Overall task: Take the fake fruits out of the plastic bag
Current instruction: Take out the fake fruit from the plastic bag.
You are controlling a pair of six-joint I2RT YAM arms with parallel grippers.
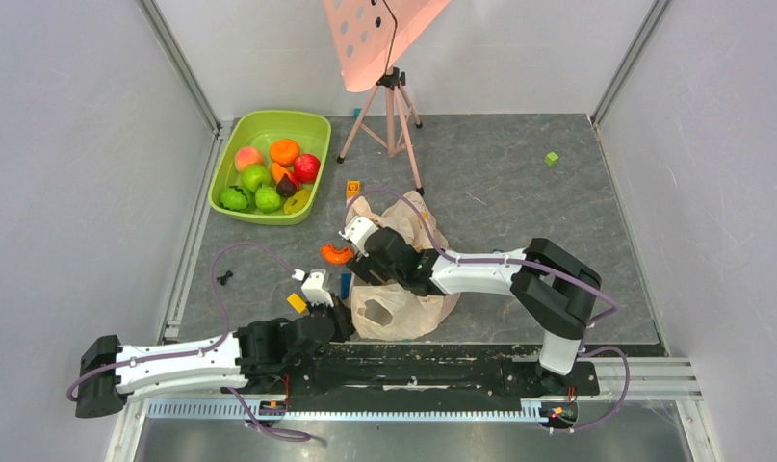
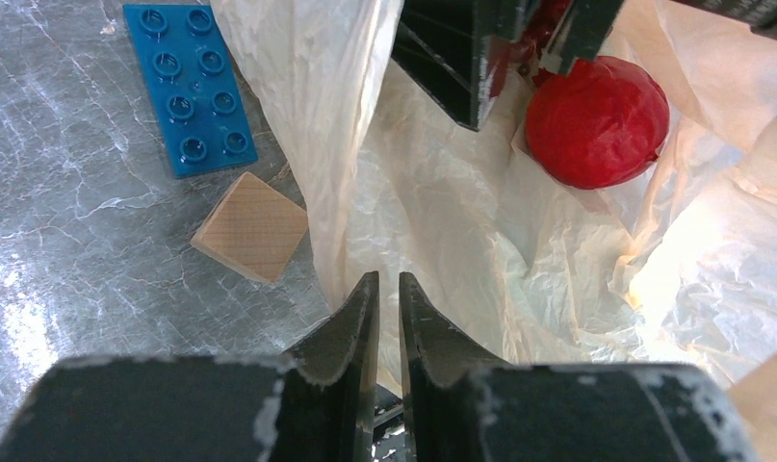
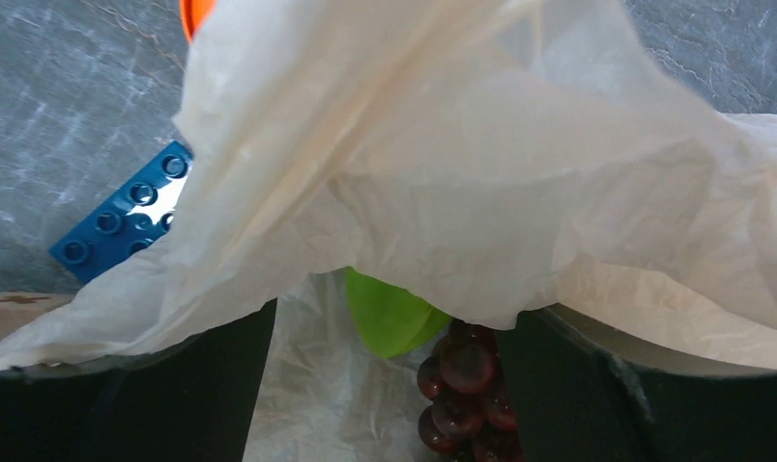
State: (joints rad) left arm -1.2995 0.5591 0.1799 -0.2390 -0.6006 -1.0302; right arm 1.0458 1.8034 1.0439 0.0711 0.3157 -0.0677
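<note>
- Left fingers [image 2: 373,294] are narrow, pinching the rim of the plastic bag [image 1: 403,308] near the worktop's front edge (thin film could slip out and the mouth would sag shut).
- Right fingers [image 1: 368,268] are wide inside the bag, straddling the grape bunch [image 3: 466,395]. The film draped over them could get nipped too. A red apple [image 2: 596,120] lies nearby.
- A blue brick [image 2: 192,87] and wooden block [image 2: 251,226] crowd the bag's left side, with open worktop toward the green tub [image 1: 312,120].

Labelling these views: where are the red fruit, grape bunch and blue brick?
red fruit [image 2: 596,120], left wrist view, its rounded side
grape bunch [image 3: 468,368], right wrist view, an upper grape
blue brick [image 2: 190,87], left wrist view, studded top
</note>
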